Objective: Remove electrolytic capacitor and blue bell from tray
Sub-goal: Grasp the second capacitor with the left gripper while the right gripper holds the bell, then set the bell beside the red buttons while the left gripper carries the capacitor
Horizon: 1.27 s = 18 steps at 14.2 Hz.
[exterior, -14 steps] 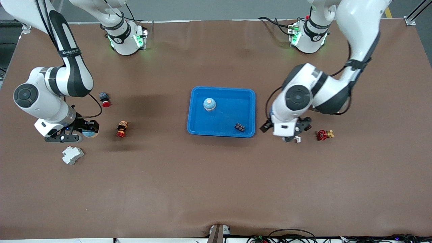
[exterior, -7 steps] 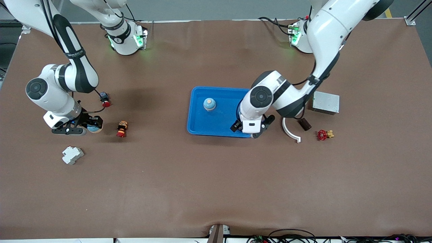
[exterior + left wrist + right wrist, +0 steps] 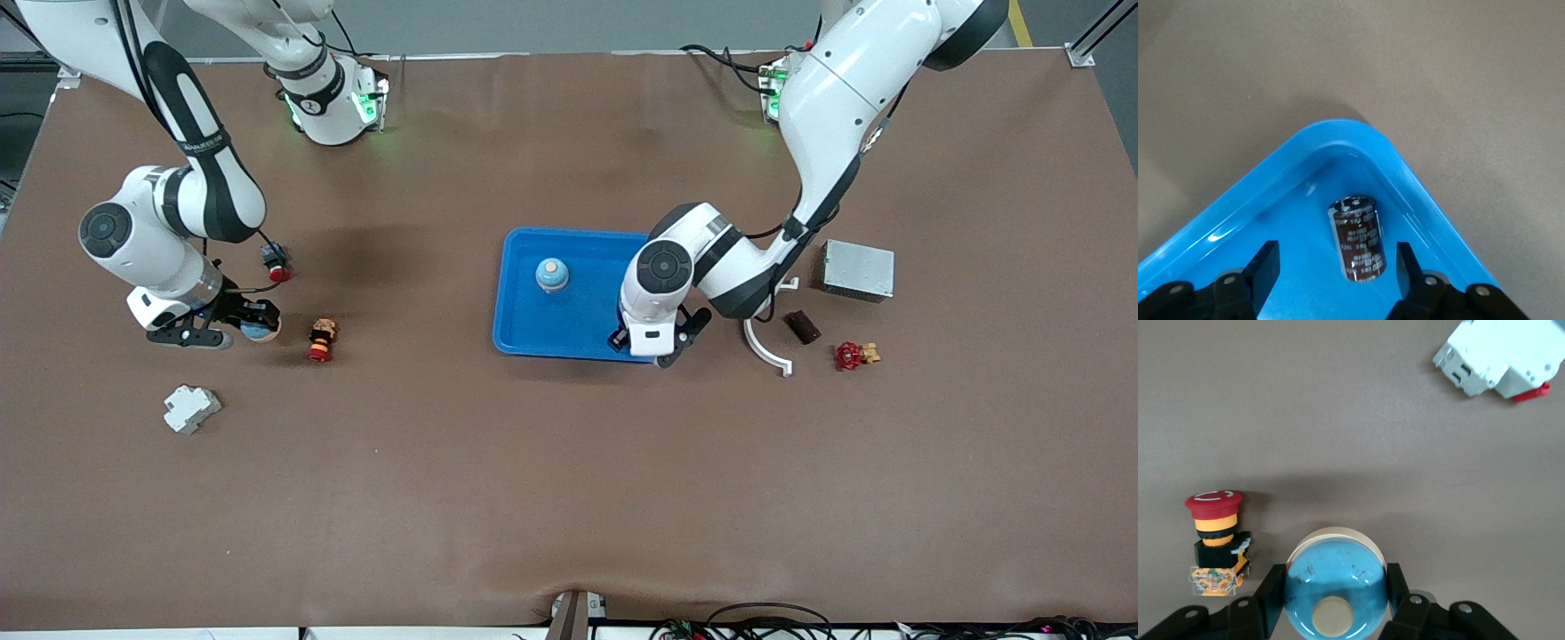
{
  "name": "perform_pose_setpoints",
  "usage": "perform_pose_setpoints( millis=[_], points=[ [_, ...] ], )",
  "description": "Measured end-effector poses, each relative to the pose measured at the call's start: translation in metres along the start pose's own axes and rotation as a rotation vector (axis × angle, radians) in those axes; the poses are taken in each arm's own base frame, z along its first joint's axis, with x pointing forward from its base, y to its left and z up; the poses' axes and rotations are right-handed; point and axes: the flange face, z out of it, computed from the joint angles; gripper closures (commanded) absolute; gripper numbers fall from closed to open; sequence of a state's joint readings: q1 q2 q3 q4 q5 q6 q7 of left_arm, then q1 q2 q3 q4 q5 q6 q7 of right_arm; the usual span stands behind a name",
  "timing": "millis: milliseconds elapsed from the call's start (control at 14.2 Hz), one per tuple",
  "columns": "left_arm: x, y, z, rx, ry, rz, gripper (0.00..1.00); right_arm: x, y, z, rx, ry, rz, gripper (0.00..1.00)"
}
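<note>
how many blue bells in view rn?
2. One bell stands in the blue tray. The other bell is gripped by the right gripper, toward the right arm's end of the table, beside the red pushbutton. None seem hidden.

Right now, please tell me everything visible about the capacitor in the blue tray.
The capacitor is a short dark brown cylinder with pale printed lettering on its sleeve and a glossy dark end. It lies on its side in a corner of the blue tray, between the open jaws of the left gripper, which do not touch it.
</note>
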<state>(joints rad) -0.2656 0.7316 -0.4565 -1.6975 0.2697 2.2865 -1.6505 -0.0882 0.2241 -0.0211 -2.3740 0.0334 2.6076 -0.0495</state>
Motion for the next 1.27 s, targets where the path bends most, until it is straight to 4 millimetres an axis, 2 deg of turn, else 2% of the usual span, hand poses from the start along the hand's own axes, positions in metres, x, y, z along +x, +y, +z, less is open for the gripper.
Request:
perform_pose_setpoints(
  millis=[141, 211, 281, 422, 492, 563, 844, 914, 985, 1055, 1266],
  points=[
    [0.0, 0.001, 0.004, -0.012, -0.005, -0.004, 0.34, -0.003, 0.001, 0.011, 0.01, -0.01, 0.019, 1.0],
    [0.0, 0.002, 0.006, -0.018, -0.008, -0.01, 0.51, -0.003, 0.001, 0.017, 0.012, -0.01, 0.024, 1.0],
    [0.0, 0.002, 0.007, -0.019, -0.01, -0.021, 0.63, -0.004, 0.001, 0.024, 0.011, -0.013, 0.025, 1.0],
    [-0.001, 0.002, 0.01, -0.018, -0.012, -0.026, 0.82, -0.006, 0.001, 0.035, 0.01, -0.021, 0.026, 1.0],
    [-0.002, 0.002, 0.011, -0.016, -0.013, -0.026, 0.97, -0.007, 0.001, 0.04, 0.01, -0.027, 0.027, 1.0],
    [-0.002, 0.002, 0.012, -0.015, -0.014, -0.026, 1.0, -0.008, 0.001, 0.044, 0.01, -0.033, 0.027, 1.0],
    [-0.002, 0.004, 0.007, -0.018, -0.01, -0.042, 1.0, -0.009, 0.001, 0.049, 0.011, -0.038, 0.029, 1.0],
    [-0.003, 0.005, 0.001, -0.007, 0.003, -0.036, 1.0, -0.008, 0.001, 0.049, 0.011, -0.035, 0.029, 0.64],
    [-0.008, 0.004, -0.009, 0.013, 0.031, -0.022, 1.0, -0.008, 0.001, 0.049, 0.011, -0.034, 0.028, 0.12],
    [-0.012, 0.003, -0.023, 0.032, 0.067, -0.01, 1.0, -0.008, 0.001, 0.049, 0.011, -0.033, 0.028, 0.0],
    [-0.007, -0.003, -0.08, 0.047, 0.151, -0.002, 1.0, -0.008, -0.002, 0.05, 0.012, -0.028, 0.024, 0.0]
  ],
)
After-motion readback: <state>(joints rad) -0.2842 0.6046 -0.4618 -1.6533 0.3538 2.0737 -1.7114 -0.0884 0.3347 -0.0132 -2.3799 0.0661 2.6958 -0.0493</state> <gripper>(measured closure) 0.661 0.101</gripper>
